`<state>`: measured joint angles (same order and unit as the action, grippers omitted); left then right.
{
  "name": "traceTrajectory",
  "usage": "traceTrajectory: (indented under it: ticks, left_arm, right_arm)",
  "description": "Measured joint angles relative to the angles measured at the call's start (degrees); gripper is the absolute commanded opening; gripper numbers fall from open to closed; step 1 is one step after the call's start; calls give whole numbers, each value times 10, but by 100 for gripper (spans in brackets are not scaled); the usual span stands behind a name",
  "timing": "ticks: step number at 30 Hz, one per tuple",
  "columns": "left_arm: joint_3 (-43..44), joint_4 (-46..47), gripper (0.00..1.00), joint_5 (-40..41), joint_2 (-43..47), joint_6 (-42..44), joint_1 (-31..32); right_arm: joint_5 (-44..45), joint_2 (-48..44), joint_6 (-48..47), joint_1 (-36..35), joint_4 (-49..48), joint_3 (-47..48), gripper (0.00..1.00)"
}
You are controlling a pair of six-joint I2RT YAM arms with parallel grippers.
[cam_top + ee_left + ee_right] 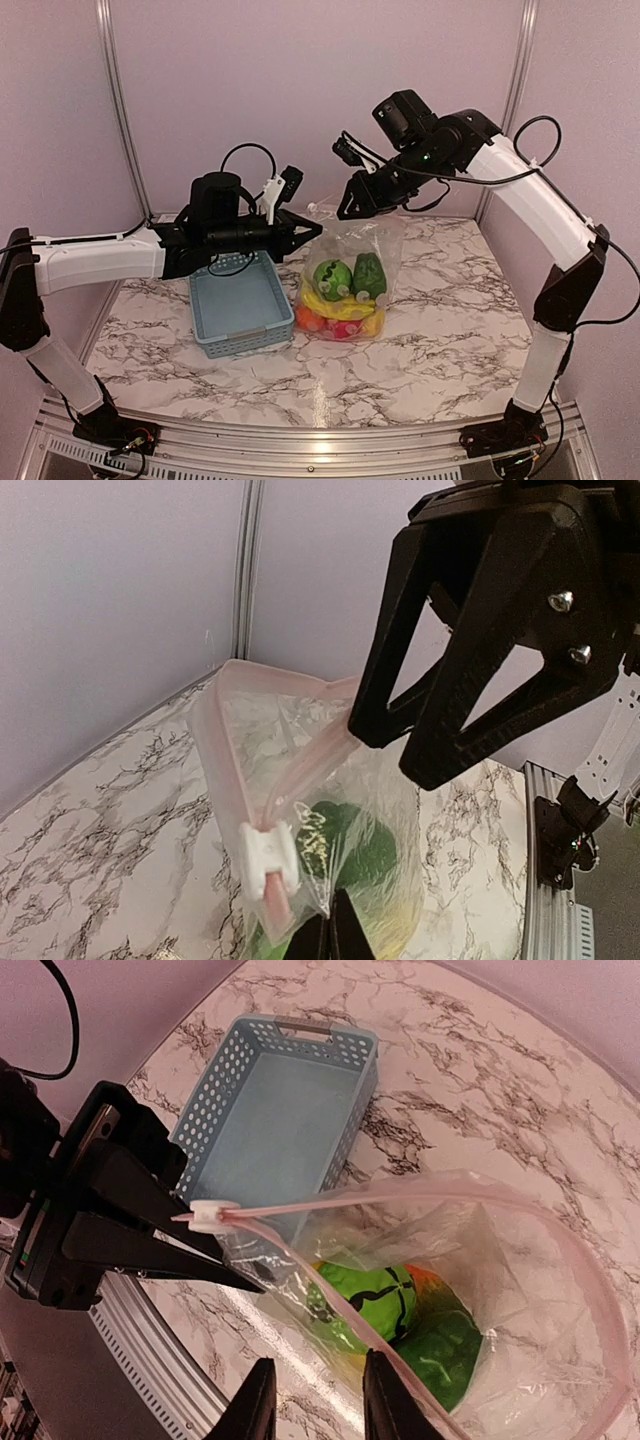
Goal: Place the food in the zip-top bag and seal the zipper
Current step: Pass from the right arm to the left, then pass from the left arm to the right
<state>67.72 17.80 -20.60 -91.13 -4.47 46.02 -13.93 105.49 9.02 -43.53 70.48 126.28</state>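
We are looking at the zip-top bag [385,245] standing in the middle of the table [450,330], just right of the basket [245,345]. The food [345,290] is lying in a heap at its bottom, green pieces on top and yellow, orange and red beneath. The mouth is gaping wide, with the two tracks of the zipper [350,1197] running well apart. The slider [207,1215] is sitting at the left end. The left gripper [303,236] is pinching the bag's left corner right beside the slider, its fingers pressed together. The right gripper [348,205] is hovering above the mouth, toward the near side, with its fingers apart and nothing clamped between them. We cannot tell whether a fingertip is brushing the strip.

We are judging that only the sealing is left, and that is where the danger is lying. With one corner held, the bag is hanging from a single point, so a tug on the slider may drag the whole bag along rather than close it. The slack track may fold under or slip out of line, leaving a gap. Loose film could catch in the slider. The left fingers, sitting so close to it, may block a clean grasp.
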Motion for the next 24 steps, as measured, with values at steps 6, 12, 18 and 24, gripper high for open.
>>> traceTrajectory:
  ticks: [6, 12, 18, 24]
  left_arm:
    - [0, -19, 0, -9, 0, 23, -1]
    - [0, -34, 0, -21, 2, 45, -1]
    - [-1, -51, 0, -27, 10, 61, -2]
    - [-1, -68, 31, -28, 17, 74, -6]
  right_arm:
    - [12, 15, -13, 0, -3, 36, 33]
    - [0, 10, -27, 0, -33, 15, 39]
    - [-52, 3, -34, 0, -51, -68, 32]
    - [-81, 2, -43, -1, -58, -89, 0]
